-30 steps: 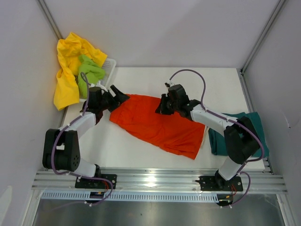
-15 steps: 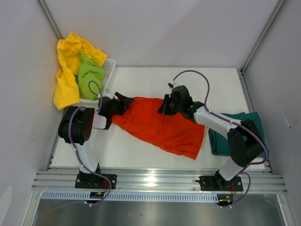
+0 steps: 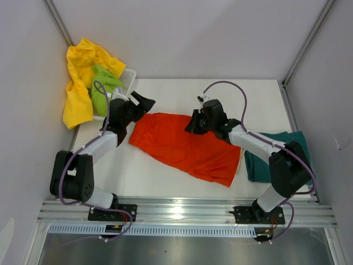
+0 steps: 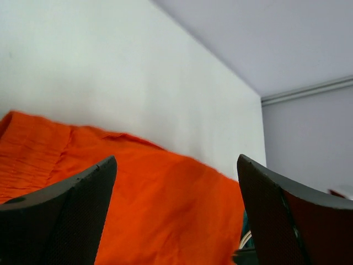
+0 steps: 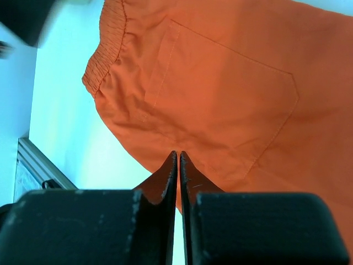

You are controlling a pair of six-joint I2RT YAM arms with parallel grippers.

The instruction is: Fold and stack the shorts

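Note:
The orange-red shorts (image 3: pixel 187 146) lie spread flat across the middle of the white table (image 3: pixel 165 91), waist toward the left. My left gripper (image 3: pixel 144 104) is open and raised just past the waist corner; in its wrist view the shorts (image 4: pixel 165 210) lie below the spread fingers (image 4: pixel 83 193), untouched. My right gripper (image 3: pixel 191 126) hovers near the far edge, and in its wrist view the fingertips (image 5: pixel 177 154) are shut above the shorts (image 5: pixel 231 83). Dark teal shorts (image 3: pixel 255 165) lie at the right edge. Yellow shorts (image 3: pixel 80 66) and lime green shorts (image 3: pixel 105 83) hang over the basket.
A white plastic basket (image 3: pixel 129 74) stands at the table's far left corner. Grey walls close in the back and sides. An aluminium rail (image 3: pixel 176 210) with the arm bases runs along the near edge.
My left gripper has lifted up and back. The waist end lies much as before. My right gripper has barely moved.

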